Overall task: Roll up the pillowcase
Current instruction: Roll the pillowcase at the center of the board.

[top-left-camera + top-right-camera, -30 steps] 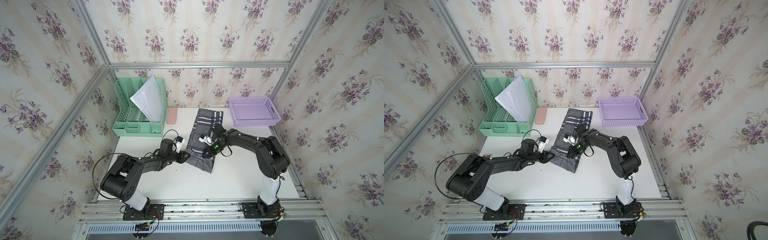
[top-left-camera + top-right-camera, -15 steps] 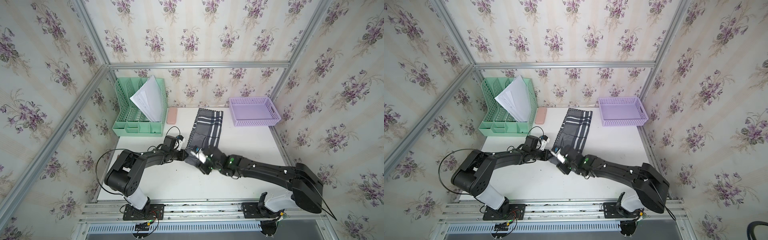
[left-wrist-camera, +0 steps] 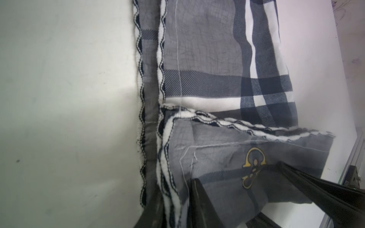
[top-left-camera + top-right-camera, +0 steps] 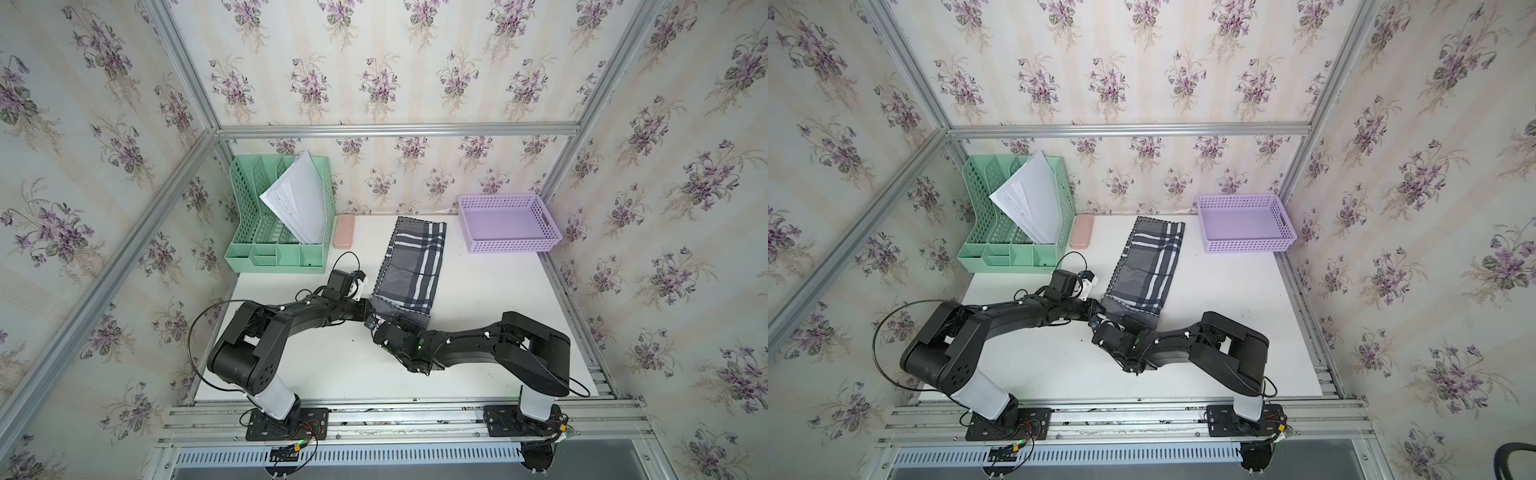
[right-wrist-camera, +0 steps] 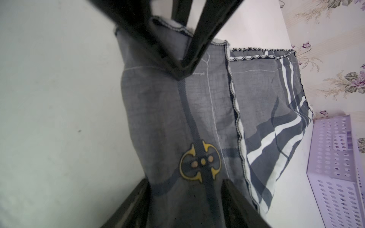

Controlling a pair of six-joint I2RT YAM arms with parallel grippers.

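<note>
Right arm point(image 4: 519, 345) has folded back: right claw point(image 5: 185, 180) hangs released over the pillowcase point(image 4: 415, 257) flap point(image 3: 227, 158), left claw point(image 3: 174, 199) flanks the hem point(image 3: 167, 183), grip unclear

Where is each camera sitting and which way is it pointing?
Both top views: high above the front, looking down and back at the table; left arm and right arm whole, left gripper and right gripper at the near end of the pillowcase.
Left wrist: on the left arm, looking along the pillowcase toward the back wall; its own fingers show.
Right wrist: on the right arm, facing the purple basket; its own fingers show.
Shared: both wrist views show the yellow emblem.
</note>
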